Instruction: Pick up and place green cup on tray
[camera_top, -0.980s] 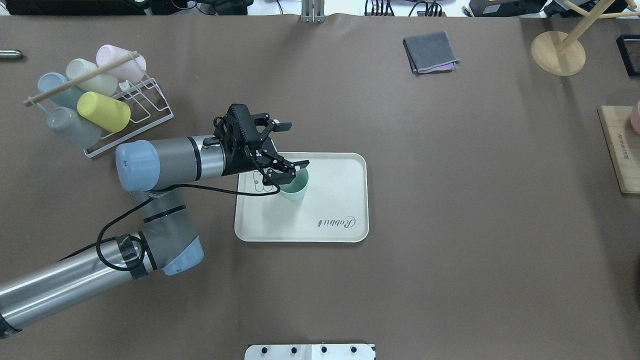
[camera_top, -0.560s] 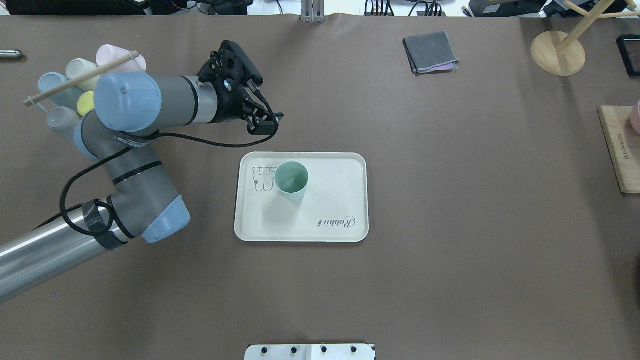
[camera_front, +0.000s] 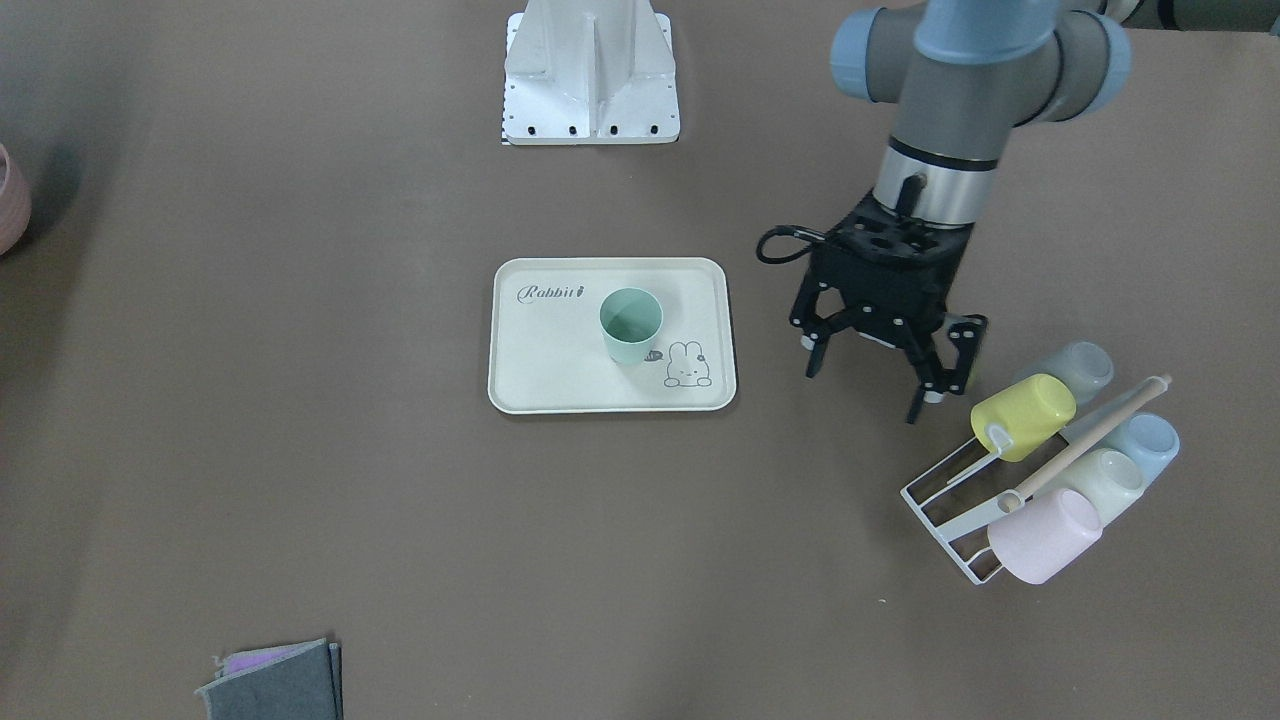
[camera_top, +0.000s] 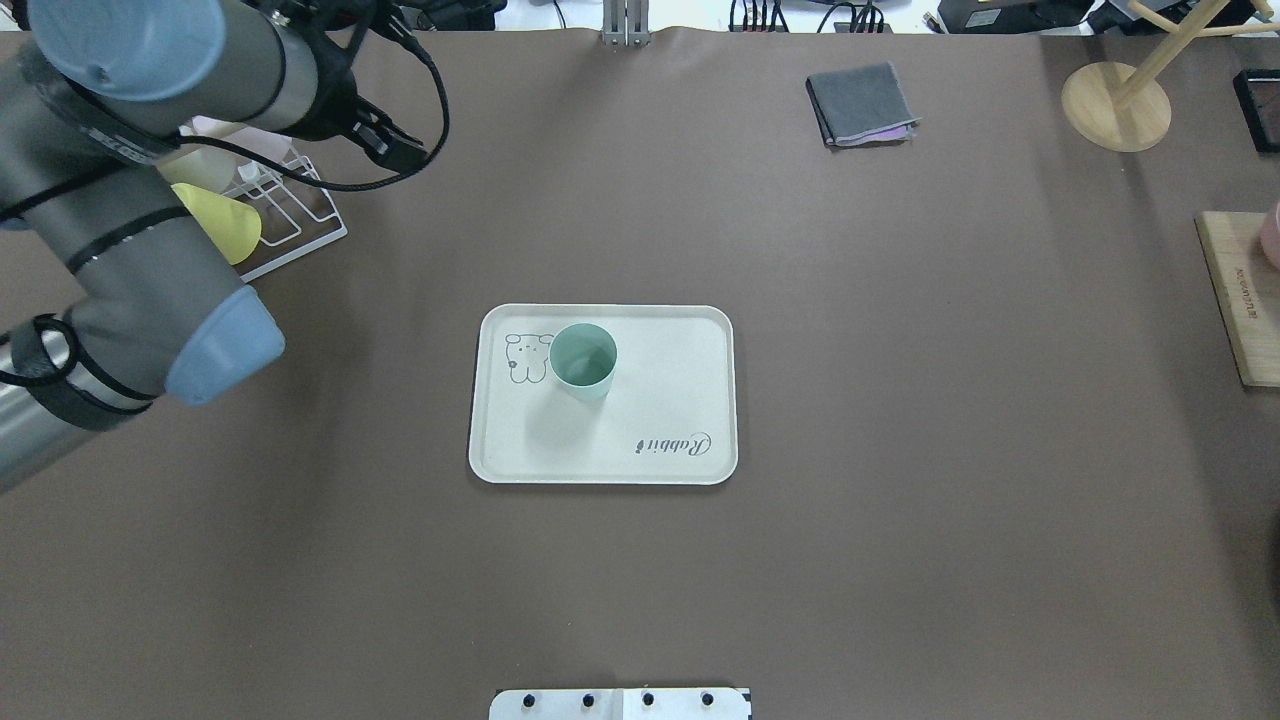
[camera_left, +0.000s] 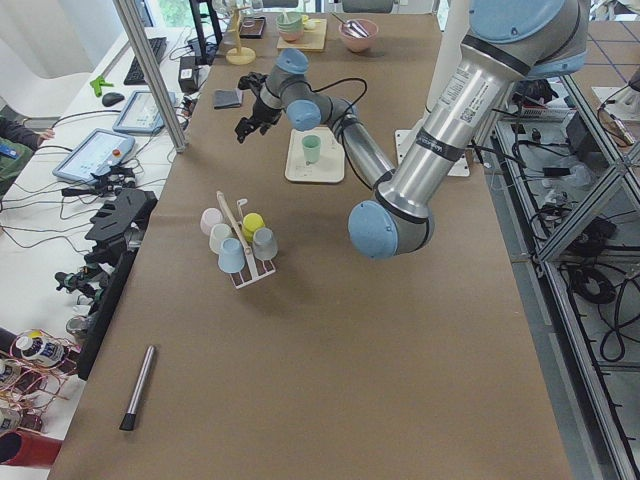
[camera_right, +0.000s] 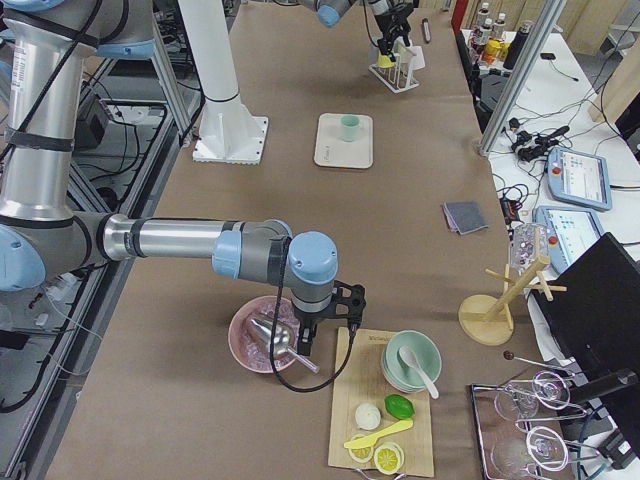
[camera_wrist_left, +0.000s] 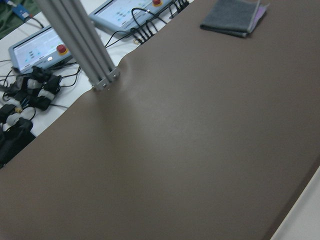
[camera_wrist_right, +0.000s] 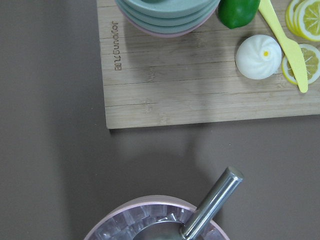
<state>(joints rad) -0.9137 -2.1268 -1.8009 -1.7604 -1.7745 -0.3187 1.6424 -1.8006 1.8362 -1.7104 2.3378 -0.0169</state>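
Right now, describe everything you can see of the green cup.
The green cup is a plain mint, matte, plastic-looking tumbler with no handle, slightly tapered. It stands upright, mouth up, apparently empty, on the cream tray beside the rabbit drawing. Only the tray touches it; the left gripper is open and well apart.

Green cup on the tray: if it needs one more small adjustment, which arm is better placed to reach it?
Left, most likely. The left gripper hangs open just beside the tray, between it and the cup rack, near the green cup. The right gripper is far away, over a pink bowl.
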